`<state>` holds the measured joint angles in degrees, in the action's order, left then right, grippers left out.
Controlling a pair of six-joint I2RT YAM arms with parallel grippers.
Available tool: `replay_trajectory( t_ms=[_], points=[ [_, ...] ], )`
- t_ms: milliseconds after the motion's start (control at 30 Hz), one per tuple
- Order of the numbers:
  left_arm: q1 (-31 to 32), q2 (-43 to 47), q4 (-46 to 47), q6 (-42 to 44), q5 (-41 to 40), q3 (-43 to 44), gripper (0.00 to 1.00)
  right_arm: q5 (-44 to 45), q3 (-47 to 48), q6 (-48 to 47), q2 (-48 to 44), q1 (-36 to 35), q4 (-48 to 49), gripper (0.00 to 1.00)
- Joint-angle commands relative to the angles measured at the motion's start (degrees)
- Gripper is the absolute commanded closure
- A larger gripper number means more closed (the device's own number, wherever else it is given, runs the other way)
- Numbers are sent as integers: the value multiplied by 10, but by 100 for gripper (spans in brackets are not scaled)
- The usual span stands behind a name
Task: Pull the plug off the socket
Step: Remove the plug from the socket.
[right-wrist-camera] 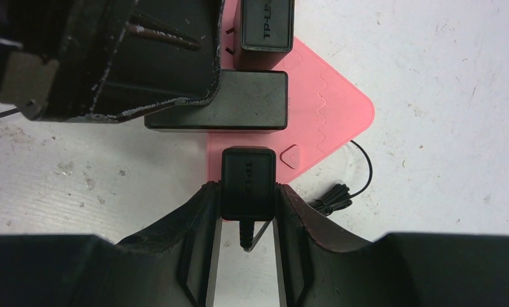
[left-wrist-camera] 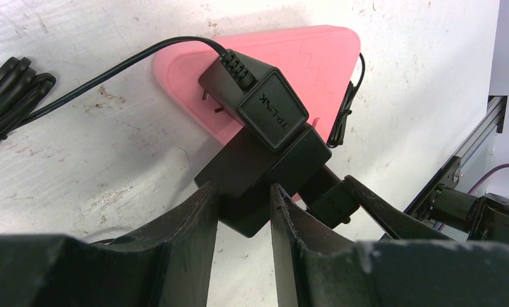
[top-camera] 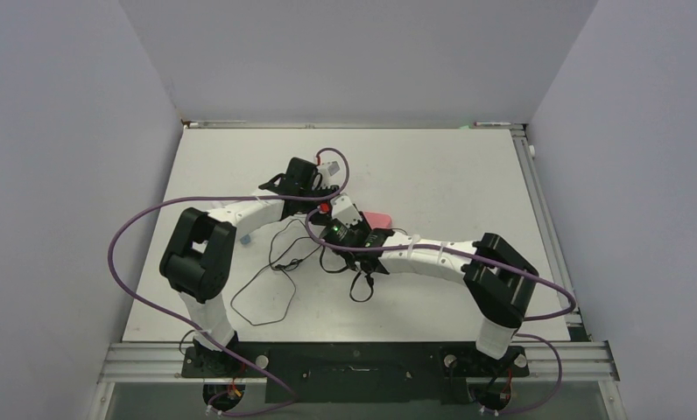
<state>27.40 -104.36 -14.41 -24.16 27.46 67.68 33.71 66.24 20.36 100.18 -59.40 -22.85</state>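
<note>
A pink triangular socket [right-wrist-camera: 328, 102] [left-wrist-camera: 309, 57] [top-camera: 378, 215] lies flat mid-table. My right gripper [right-wrist-camera: 247, 198] [top-camera: 354, 227] is shut on a small black TP-LINK plug [right-wrist-camera: 247, 171] [left-wrist-camera: 332, 201] at the socket's near edge. I cannot tell whether its prongs are still in. My left gripper [left-wrist-camera: 242, 204] [top-camera: 347, 213] is shut on a larger black adapter block [left-wrist-camera: 265, 169] [right-wrist-camera: 239, 99] seated on the socket's middle. A second TP-LINK plug [left-wrist-camera: 268, 109] [right-wrist-camera: 266, 25] sits beyond the block, tilted, with two of the socket's slots showing beside it.
Thin black cable loops over the table left of the socket [top-camera: 275, 271]. Tied cable bundles lie beside the socket [right-wrist-camera: 332, 195] [left-wrist-camera: 341, 118] and at the far left [left-wrist-camera: 9, 83]. An aluminium rail [top-camera: 538, 192] runs along the table's right edge.
</note>
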Motion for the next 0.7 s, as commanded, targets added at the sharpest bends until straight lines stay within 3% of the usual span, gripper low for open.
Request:
replay_trajectory(
  t_ms=[0, 233, 667],
  points=[
    [14, -34, -54, 23, -39, -7, 70, 30, 34, -4, -2, -15, 17, 95],
    [14, -34, -55, 24, -39, -6, 70, -20, 19, 3, -26, -3, 37, 95],
    [15, -36, -56, 24, -40, -6, 70, -210, -46, 30, -86, 96, 106, 95]
  ],
)
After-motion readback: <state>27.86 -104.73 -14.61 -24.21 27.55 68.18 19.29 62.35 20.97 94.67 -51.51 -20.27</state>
